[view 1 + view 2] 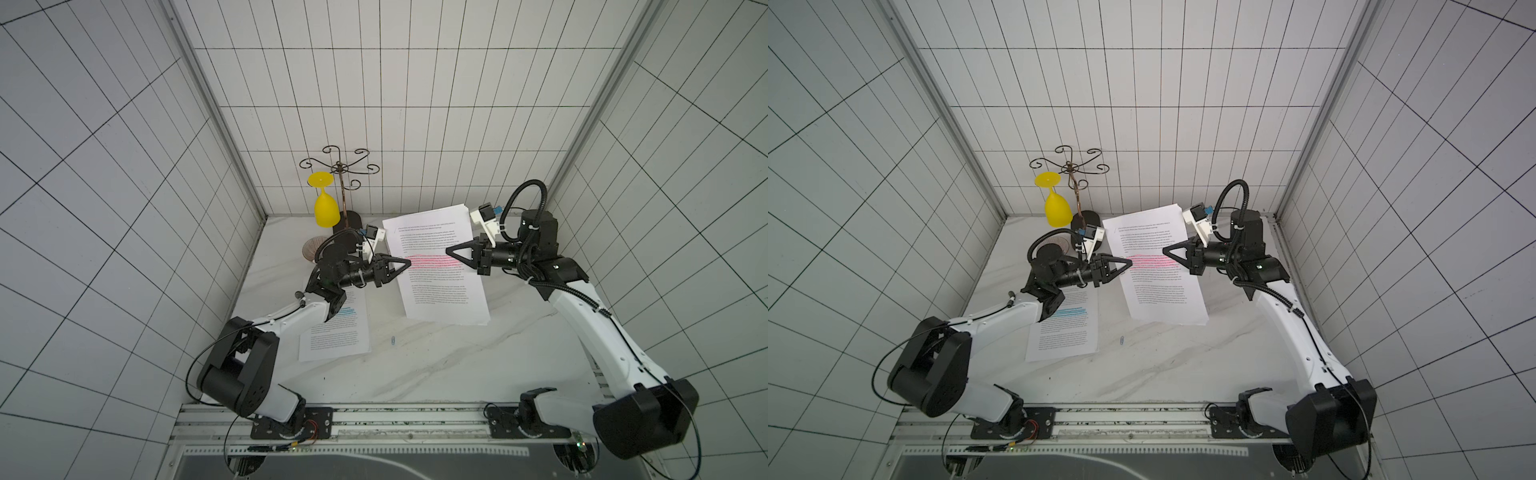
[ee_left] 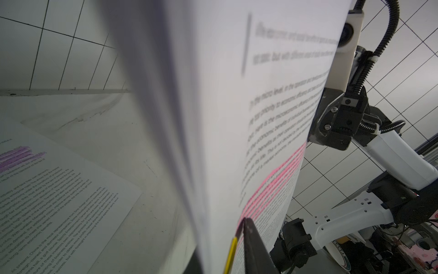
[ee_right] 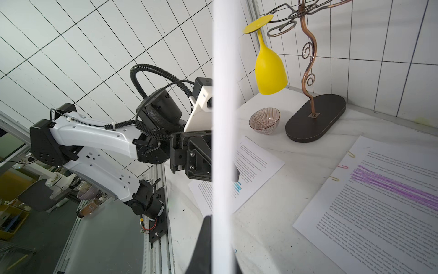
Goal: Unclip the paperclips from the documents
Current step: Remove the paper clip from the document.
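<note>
Firstly, table (image 1: pixel 436 365): marble-patterned. Pink-band document (image 1: pixel 440 291): held above it, right claw (image 1: pixel 451 252) clamped shut on one side edge. Left claw (image 1: pixel 407 266): at the opposite edge, closure cannot be told. Gold paperclip (image 2: pixel 231 255): there, beside its finger (image 2: pixel 251 239); pinch wire alone, slide outward, sheets steady.

On the bench (image 1: pixel 436 374), a raised stack (image 1: pixel 440 286) of sheets hangs above the middle. The left end effector (image 1: pixel 409 263) is at its left edge, and the right end effector (image 1: pixel 447 252) grips its right edge. One paperclip (image 2: pixel 231 253) sits on that left edge, just beside the left fingertip. Beneath it lies a second stack (image 3: pixel 379 213) with three paperclips (image 3: pixel 342 166) along one edge. A third stack (image 1: pixel 336 336) lies to the left, partly under the left arm. A loose paperclip (image 1: pixel 393 340) lies just right of it. A rack (image 1: pixel 351 219) stands in the rear left corner with a glass (image 1: pixel 325 212) hanging from it and a bowl (image 1: pixel 311 249) in front.
</note>
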Controlling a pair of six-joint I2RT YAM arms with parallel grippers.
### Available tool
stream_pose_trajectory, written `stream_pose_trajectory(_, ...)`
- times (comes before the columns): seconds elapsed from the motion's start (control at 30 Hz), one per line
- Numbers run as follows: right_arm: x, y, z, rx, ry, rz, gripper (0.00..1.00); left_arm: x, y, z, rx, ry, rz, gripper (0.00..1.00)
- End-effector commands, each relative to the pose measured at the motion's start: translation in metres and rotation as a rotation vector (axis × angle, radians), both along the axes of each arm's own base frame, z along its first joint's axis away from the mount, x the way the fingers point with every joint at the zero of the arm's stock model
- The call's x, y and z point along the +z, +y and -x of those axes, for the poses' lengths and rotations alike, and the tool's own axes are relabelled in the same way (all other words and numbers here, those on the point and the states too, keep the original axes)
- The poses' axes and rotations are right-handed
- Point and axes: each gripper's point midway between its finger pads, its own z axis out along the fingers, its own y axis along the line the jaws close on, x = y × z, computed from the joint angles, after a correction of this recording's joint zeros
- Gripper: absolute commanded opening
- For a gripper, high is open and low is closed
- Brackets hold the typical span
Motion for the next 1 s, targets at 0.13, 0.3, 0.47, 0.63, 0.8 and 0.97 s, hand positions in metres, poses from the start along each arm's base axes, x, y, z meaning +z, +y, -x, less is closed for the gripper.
stream_pose_trajectory(0.13,-0.008,-0.002,0.006,0.007,-0.003,-0.002,0.00,0.007,0.014,-0.004,0.062,-0.030,-0.011,0.18)
stream_pose_trajectory(0.3,-0.012,-0.002,0.007,0.005,0.006,-0.001,0.00,0.001,0.014,-0.005,0.060,-0.006,-0.019,0.00)
stream_pose_trajectory(0.47,-0.017,-0.006,0.003,-0.025,0.014,0.008,0.00,-0.006,0.016,-0.008,0.080,0.017,-0.038,0.00)
stream_pose_trajectory(0.63,-0.029,-0.029,-0.011,-0.115,0.047,0.018,0.00,-0.025,0.031,-0.021,0.163,0.079,-0.093,0.00)
stream_pose_trajectory(0.8,-0.042,-0.054,-0.026,-0.231,0.064,0.045,0.00,-0.054,0.047,-0.028,0.242,0.135,-0.209,0.00)
stream_pose_trajectory(0.97,-0.054,-0.065,-0.031,-0.301,0.086,0.069,0.00,-0.082,0.057,-0.024,0.284,0.208,-0.276,0.00)
